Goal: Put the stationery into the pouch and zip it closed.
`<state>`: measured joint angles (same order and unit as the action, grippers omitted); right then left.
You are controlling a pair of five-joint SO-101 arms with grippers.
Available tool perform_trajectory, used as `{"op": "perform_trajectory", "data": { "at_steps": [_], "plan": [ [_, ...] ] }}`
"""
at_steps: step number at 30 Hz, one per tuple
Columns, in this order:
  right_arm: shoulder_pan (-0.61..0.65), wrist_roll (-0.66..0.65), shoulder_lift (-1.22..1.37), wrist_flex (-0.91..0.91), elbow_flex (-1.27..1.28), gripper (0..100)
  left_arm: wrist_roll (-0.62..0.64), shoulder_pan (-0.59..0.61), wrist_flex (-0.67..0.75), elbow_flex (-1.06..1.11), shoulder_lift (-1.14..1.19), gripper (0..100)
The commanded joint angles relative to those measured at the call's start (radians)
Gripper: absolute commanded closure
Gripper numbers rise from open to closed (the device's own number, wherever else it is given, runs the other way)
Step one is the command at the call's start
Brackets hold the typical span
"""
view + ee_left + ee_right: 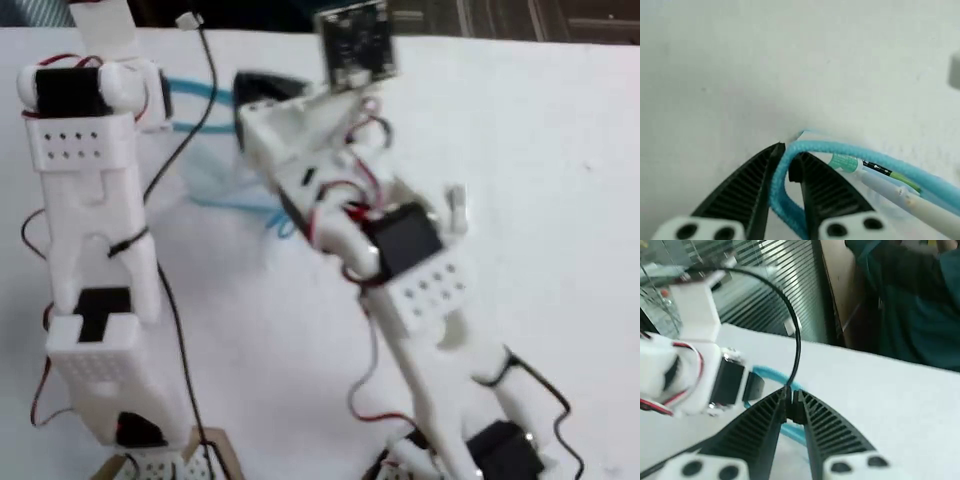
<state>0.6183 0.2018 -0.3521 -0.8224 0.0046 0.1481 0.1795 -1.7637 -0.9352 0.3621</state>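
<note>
While the blue rim (840,148) of the pouch is pinched in the left gripper (786,151), it should be held taut | pens (910,201) lie inside, beside the rim | right gripper (790,401) closed tip to tip near the rim, hold unclear | zip to be drawn straight along it.

Two arms: the left arm (95,200) and the right arm (400,260). Two claws, one per arm: the left claw (787,150) and the right claw (791,397). One blue-edged pouch (840,148). Two pens can be counted: a white pen (920,205) and a green-marked pen (844,162); whether there are more cannot be told. One table (560,200).
</note>
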Motion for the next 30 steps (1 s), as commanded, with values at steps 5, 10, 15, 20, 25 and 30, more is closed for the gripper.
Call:
{"op": "perform_trajectory", "data": {
  "at_steps": [5,10,15,20,25,30],
  "plan": [
    [-0.028,0.020,0.196,-0.018,0.032,98.1,0.008,-0.002,-0.015,0.002,0.008,98],
    [-0.041,0.023,0.193,-0.101,-0.117,98.1,0.008,0.002,-0.015,0.002,0.008,98],
    [-0.050,0.018,0.139,-0.148,-0.311,98.1,0.008,0.005,-0.015,-0.001,0.008,98],
    [-0.268,-0.037,0.137,-0.219,-0.410,97.8,0.008,0.005,-0.015,-0.001,0.008,98],
    [-0.510,-0.189,0.214,-0.349,-0.437,97.7,0.008,0.002,-0.015,0.002,0.008,98],
    [-0.677,-0.331,0.412,-0.456,-0.440,97.7,0.008,0.000,-0.017,0.004,0.008,98]
  ]
}}
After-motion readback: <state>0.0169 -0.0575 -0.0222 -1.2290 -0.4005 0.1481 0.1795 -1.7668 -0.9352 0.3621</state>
